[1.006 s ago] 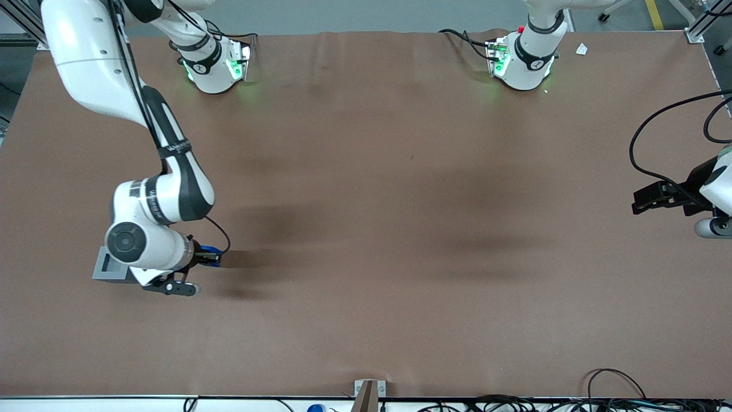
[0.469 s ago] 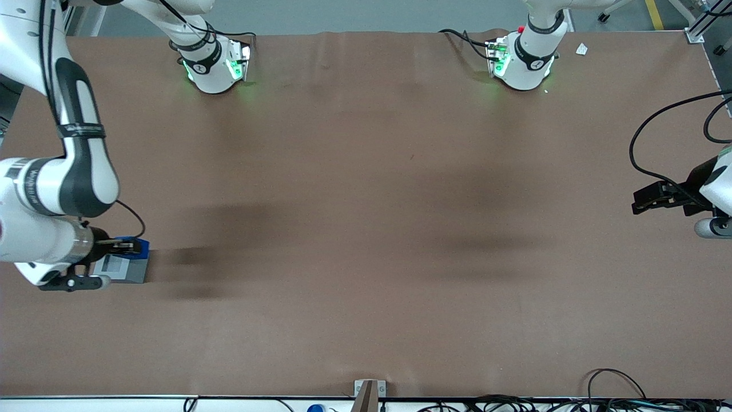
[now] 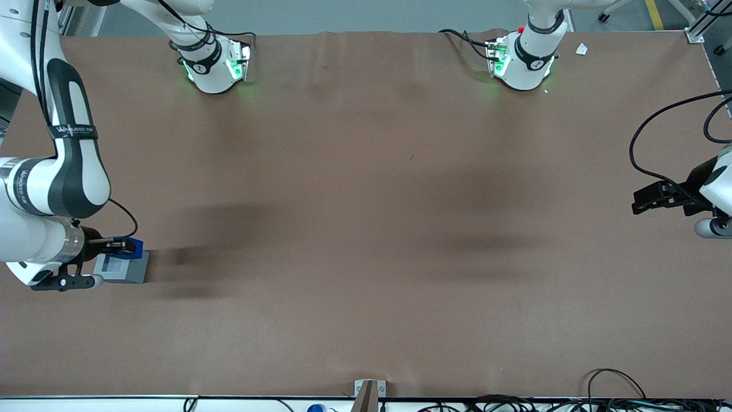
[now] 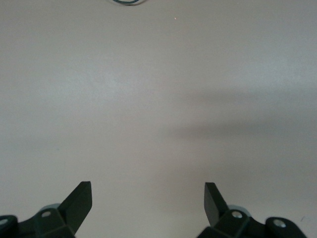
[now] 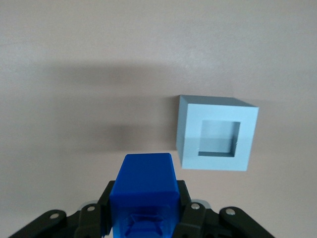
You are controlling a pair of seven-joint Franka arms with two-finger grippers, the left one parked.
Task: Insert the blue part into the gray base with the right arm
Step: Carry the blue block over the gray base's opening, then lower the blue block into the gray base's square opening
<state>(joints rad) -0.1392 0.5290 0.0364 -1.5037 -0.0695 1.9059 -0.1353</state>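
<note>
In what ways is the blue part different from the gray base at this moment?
The blue part is bright blue and narrower; the gray base is light gray and wider. The blue part is held in the right arm's tool; the base rests on the table. The base's top has an empty square recess. Both are blocky.

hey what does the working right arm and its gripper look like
The right arm is white and jointed, with black trim and black bands bearing white lettering; a thin black cable loops beside its wrist. Its gripper, above the gray base, is black with two fingers.
</note>
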